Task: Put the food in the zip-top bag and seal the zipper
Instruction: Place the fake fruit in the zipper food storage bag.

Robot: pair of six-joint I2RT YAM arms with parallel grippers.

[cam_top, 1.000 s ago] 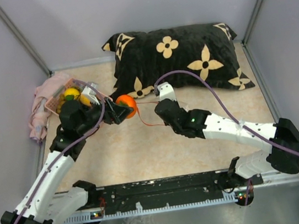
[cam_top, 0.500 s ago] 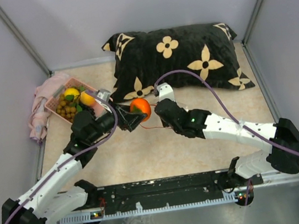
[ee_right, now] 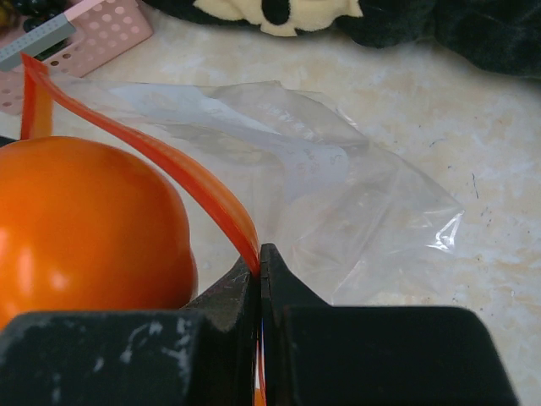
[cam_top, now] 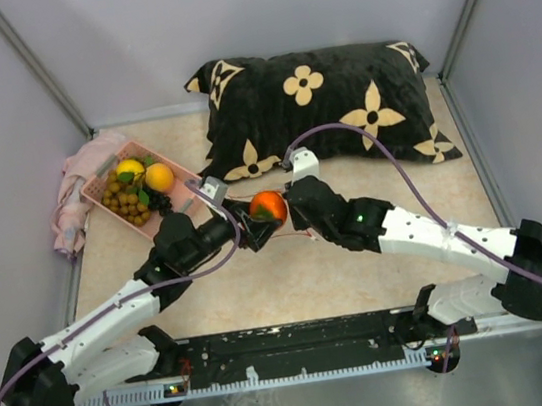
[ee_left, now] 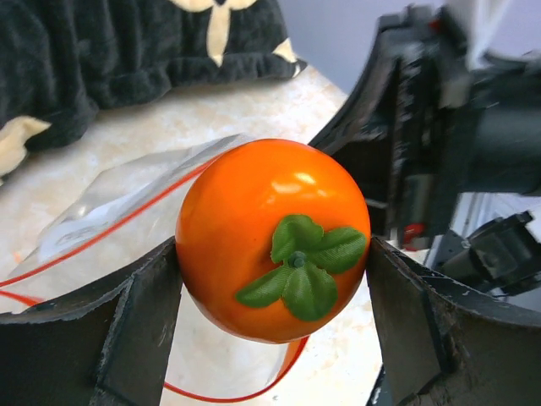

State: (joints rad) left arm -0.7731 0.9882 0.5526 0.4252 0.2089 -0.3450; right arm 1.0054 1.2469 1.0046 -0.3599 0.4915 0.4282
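Observation:
My left gripper (ee_left: 270,288) is shut on an orange toy fruit (ee_left: 270,228) with a green leaf cap, gripped on both sides. It hangs at the table's middle (cam_top: 268,206), right at the mouth of the zip-top bag (ee_right: 338,194). My right gripper (ee_right: 260,254) is shut on the red-orange zipper (ee_right: 169,161) and holds that edge up beside the orange fruit (ee_right: 84,228). The bag (ee_left: 110,203) hangs clear and floppy from my right gripper, above the table. More food sits in the basket: a yellow ball (cam_top: 129,168), an orange-yellow ball (cam_top: 158,176) and a tan-brown cluster (cam_top: 128,203).
The pink plastic basket (cam_top: 98,192) stands at the left, with a pink cloth (cam_top: 74,205) beside it against the wall. A black pillow with cream flowers (cam_top: 318,105) fills the back of the table. Grey walls close in both sides.
My left arm has carried the orange fruit from beside the basket rightward and nearer, up to the bag mouth. The right gripper stayed shut on the zipper and shifted slightly.

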